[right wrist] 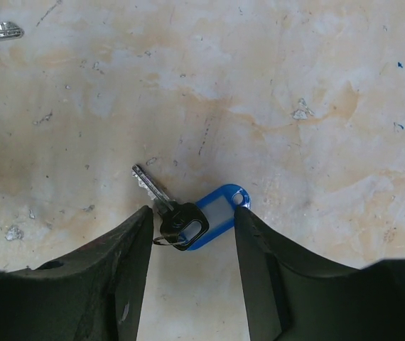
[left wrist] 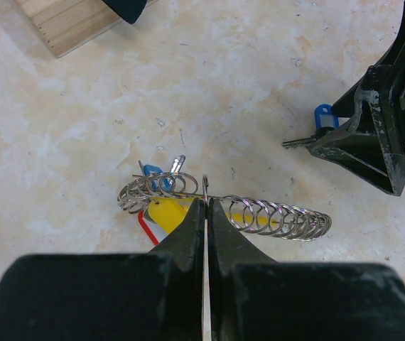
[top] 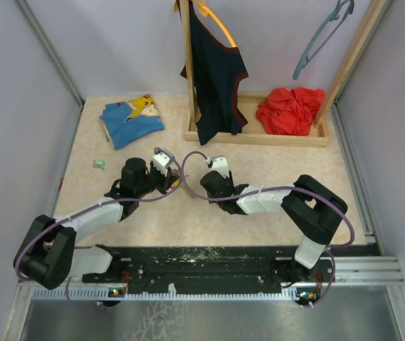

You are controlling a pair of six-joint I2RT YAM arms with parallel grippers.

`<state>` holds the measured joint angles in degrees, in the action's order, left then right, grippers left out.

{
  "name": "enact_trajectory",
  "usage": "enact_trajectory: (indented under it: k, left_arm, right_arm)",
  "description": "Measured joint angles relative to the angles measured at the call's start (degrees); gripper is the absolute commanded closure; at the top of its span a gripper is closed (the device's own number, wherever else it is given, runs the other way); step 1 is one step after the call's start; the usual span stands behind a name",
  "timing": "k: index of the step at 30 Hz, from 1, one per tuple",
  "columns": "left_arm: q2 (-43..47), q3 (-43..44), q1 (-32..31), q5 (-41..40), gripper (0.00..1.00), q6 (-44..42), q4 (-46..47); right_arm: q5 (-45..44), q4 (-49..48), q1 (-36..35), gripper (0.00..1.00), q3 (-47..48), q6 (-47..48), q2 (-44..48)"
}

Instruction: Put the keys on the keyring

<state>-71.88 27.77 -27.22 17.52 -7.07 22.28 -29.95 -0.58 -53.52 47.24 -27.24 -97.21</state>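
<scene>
The keyring (left wrist: 281, 217) is a coil of thin grey wire loops held up above the table, with a yellow tag (left wrist: 170, 213) and a red piece (left wrist: 148, 227) under it. A small blue-headed key (left wrist: 154, 172) sits among the loops at its left end. My left gripper (left wrist: 206, 202) is shut on one upright wire loop of the keyring. A second key (right wrist: 161, 201), black-headed with a blue tag (right wrist: 220, 204), lies flat on the table. My right gripper (right wrist: 192, 213) stands open with a finger on each side of this key, touching neither. A mint green key (top: 100, 163) lies far left.
A wooden rack base (top: 259, 135) at the back holds a hanging dark shirt (top: 215, 78) and a red cloth (top: 292, 110). A folded blue and yellow garment (top: 131, 119) lies back left. The two grippers (top: 173, 181) (top: 204, 183) face each other closely mid-table.
</scene>
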Motion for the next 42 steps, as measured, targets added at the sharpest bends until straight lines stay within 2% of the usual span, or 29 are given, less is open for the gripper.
enact_trajectory:
  k: [6,15,22,30,37,42]
  left_arm:
    - [0.0,0.0,0.0,0.0,1.00,0.0,0.0]
    - [0.0,0.0,0.0,0.4,1.00,0.0,0.0]
    - [0.0,-0.1,0.0,0.8,1.00,0.0,0.3]
    - [0.0,-0.3,0.0,1.1,1.00,0.0,0.7]
    - [0.0,-0.3,0.0,1.5,1.00,0.0,0.7]
    - [0.0,-0.3,0.0,1.6,1.00,0.0,0.8]
  right_arm:
    - [-1.3,1.3,0.0,0.52,-0.6,-0.4,0.6]
    - [0.3,9.2,1.2,0.56,-5.1,-0.9,8.3]
    - [3.7,12.1,5.7,0.66,-7.5,-0.8,14.6]
    - [11.0,5.6,6.1,0.67,-10.1,0.6,17.5]
    - [12.6,0.8,5.3,0.68,-11.3,1.1,17.1]
    - [13.2,-0.3,5.3,0.73,-12.6,2.0,15.5]
